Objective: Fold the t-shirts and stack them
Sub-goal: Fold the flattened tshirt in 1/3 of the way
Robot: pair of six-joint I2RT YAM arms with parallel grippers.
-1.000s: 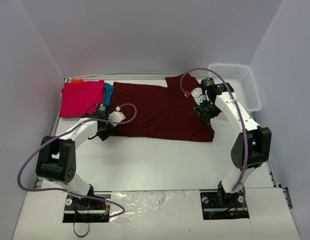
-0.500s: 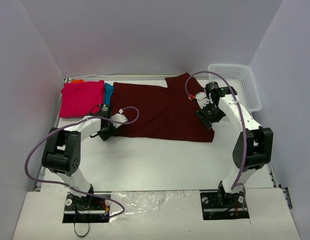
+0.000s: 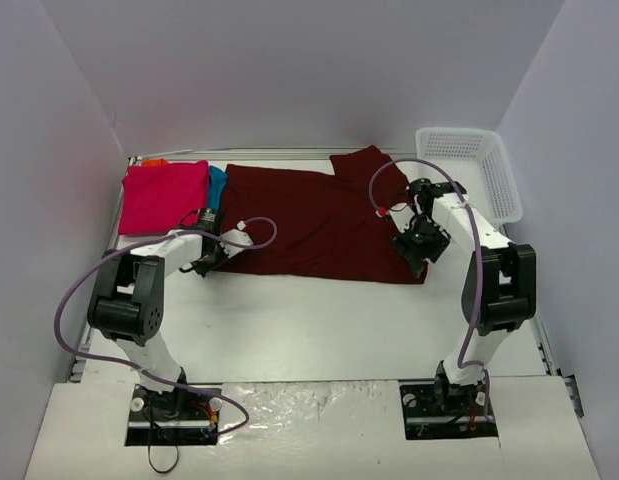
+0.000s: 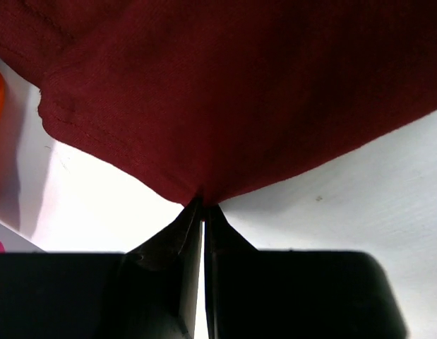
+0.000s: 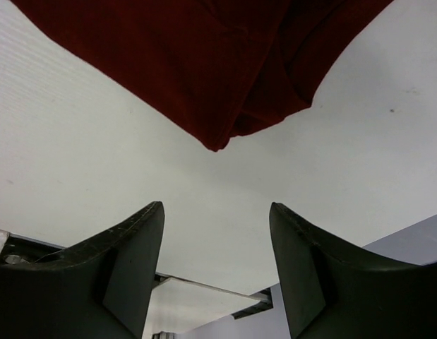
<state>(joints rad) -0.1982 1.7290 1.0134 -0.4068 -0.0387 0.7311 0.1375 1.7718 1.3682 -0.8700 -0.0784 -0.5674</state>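
The fingers (image 4: 169, 240) of the left gripper (image 4: 202, 212) are pressed together on the near-left hem of the maroon t-shirt (image 4: 239, 92). They keep the pinch they had a second ago, while that arm's elbow has drawn in toward the cloth. The fingers (image 5: 126, 261) of the right gripper (image 5: 215, 206) stand wide apart. Over the last second this gripper (image 3: 417, 250) has come down from the shirt's far right part to its near-right corner. That folded corner lies just beyond the gap, untouched.

The maroon t-shirt (image 3: 309, 215) is spread flat across the far half of the white table (image 3: 319, 320). A pink t-shirt (image 3: 164, 195) lies at far left, with a teal t-shirt (image 3: 218, 183) and an orange t-shirt (image 3: 155, 161) peeking out at its edges. A white mesh basket (image 3: 509, 190) sits at far right. Plain pale walls (image 3: 289, 70) close the space in.
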